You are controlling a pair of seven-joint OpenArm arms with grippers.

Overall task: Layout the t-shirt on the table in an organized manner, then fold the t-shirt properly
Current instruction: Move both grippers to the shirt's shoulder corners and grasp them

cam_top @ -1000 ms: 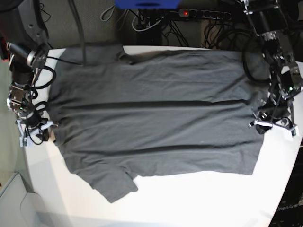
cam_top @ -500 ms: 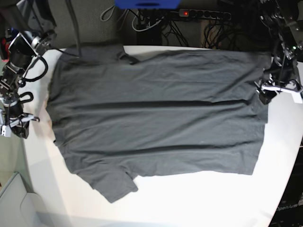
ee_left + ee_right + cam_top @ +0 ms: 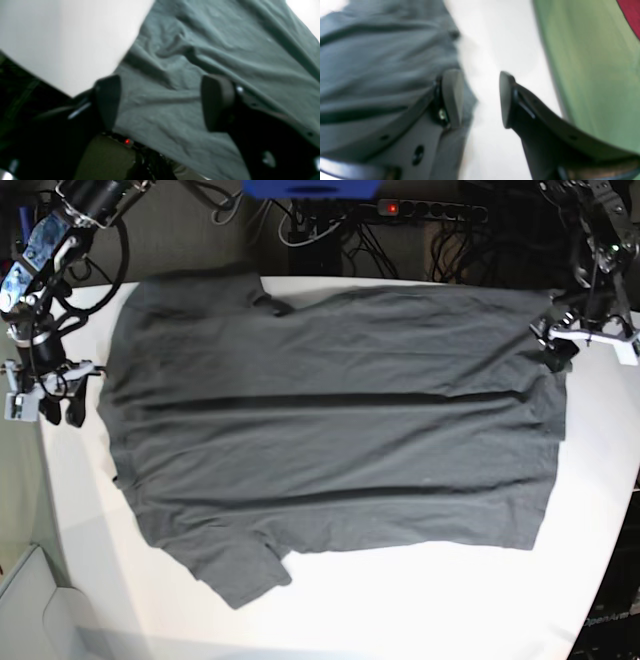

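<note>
Table point(image 3: 420, 600): white top carrying the whole garment; bare surface is exposed along the near edge and at both ends.
T-shirt point(image 3: 330, 440): lies flat and spread lengthwise across the table, collar end toward the base view's left, hem toward its right. One sleeve point(image 3: 240, 565) points at the near edge, the other lies at the far left corner. Long shallow creases run along the body. Its outline matches the earlier base views, so the release has not disturbed it.
Left gripper point(image 3: 570, 345): a second ago it was well above the hem end; it has since lifted and shifted toward the table's far edge. Jaws stand wide apart in the left wrist view, with only cloth visible below them and nothing clamped.
Right gripper point(image 3: 50, 405): earlier it was at the collar-end edge of the shirt; now it has drawn back off the cloth to the table's left rim. In the right wrist view the jaws are parted over bare table, the shirt edge just beside one finger point(image 3: 452, 97), nothing held.
Change summary: both arms have let go and withdrawn outward.
Task meaning: in my judgement the layout stage is complete or nearly so; folding is not yet begun.
Next requirement: probably fresh grasps on one long edge or a sleeve for the first fold.
</note>
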